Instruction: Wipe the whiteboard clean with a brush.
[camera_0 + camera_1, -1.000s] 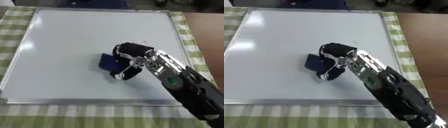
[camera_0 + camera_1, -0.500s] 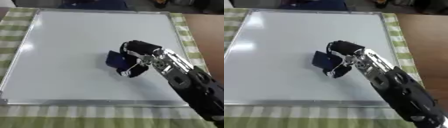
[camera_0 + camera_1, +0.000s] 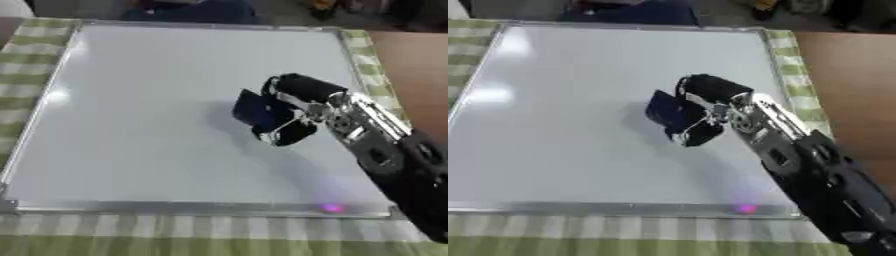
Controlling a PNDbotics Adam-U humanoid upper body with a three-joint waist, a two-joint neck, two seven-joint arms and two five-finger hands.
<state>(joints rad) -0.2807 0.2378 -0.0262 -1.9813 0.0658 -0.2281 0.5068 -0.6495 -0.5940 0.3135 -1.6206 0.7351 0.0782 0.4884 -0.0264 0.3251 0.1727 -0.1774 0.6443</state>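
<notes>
A white whiteboard with a silver frame lies flat and fills most of both eye views; its surface looks blank. My right hand reaches in from the lower right, fingers and thumb curled round a dark blue brush. The brush is held just above the board a little right of its middle. My left hand shows in neither view.
The board lies on a green-and-white checked cloth. Bare brown table runs along the right side. Dark objects sit beyond the board's far edge. A small purple glint marks the board's near frame.
My right hand has carried the brush slightly to the right and farther up the board.
</notes>
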